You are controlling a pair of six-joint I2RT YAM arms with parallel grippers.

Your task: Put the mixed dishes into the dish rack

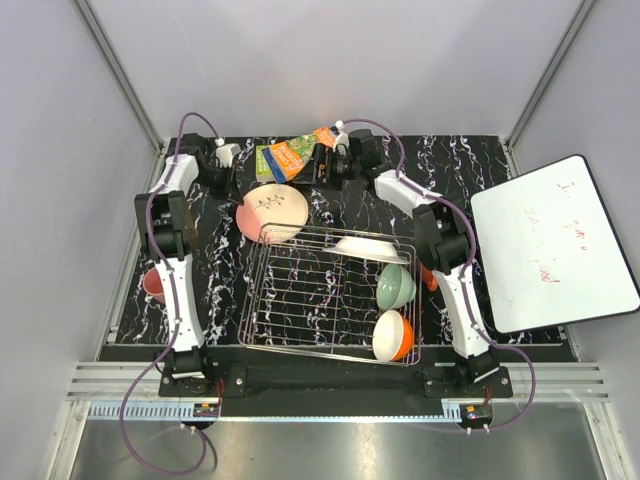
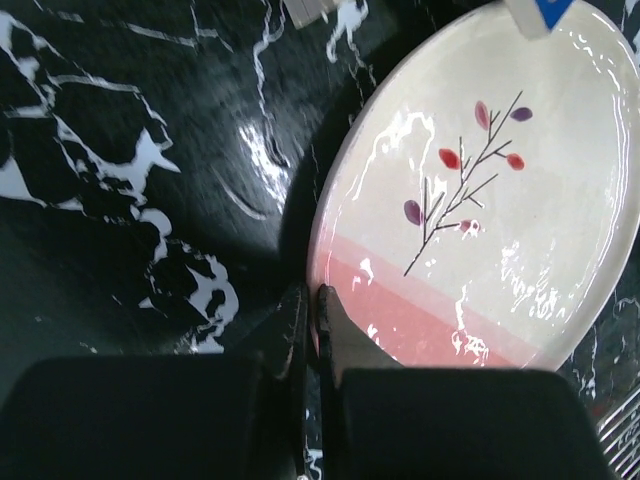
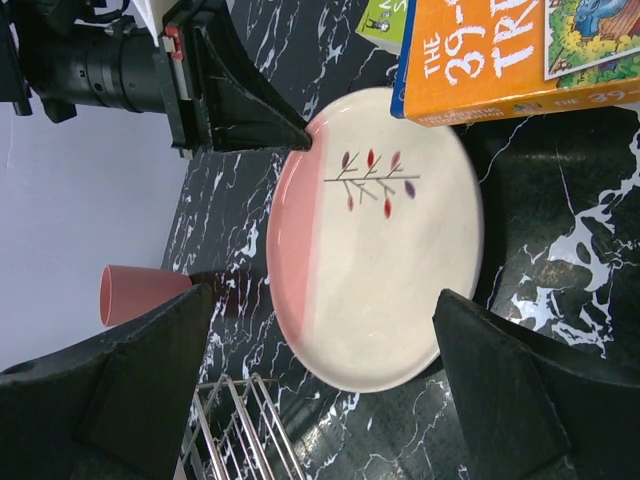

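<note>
The pink-and-cream plate [image 1: 273, 210] lies on the black marble table behind the dish rack [image 1: 300, 320]. My left gripper [image 1: 238, 195] is shut on the plate's pink rim [image 2: 330, 270]; it also shows in the right wrist view [image 3: 300, 135]. My right gripper [image 1: 318, 172] is open and empty, and its wide-apart fingers [image 3: 150, 370] frame the plate [image 3: 380, 250] from above. In the rack are a white plate [image 1: 370, 247], a pale green bowl [image 1: 395, 287] and an orange bowl [image 1: 393, 336]. The pink cup [image 1: 153, 285] lies at the left. The orange-red mug [image 1: 430, 278] is mostly hidden behind the right arm.
Colourful books [image 1: 295, 153] lie at the back, one orange book [image 3: 520, 50] overlapping the plate's far edge. A whiteboard [image 1: 550, 245] leans off the table's right side. The rack's wire corner [image 3: 240, 430] is close below the plate.
</note>
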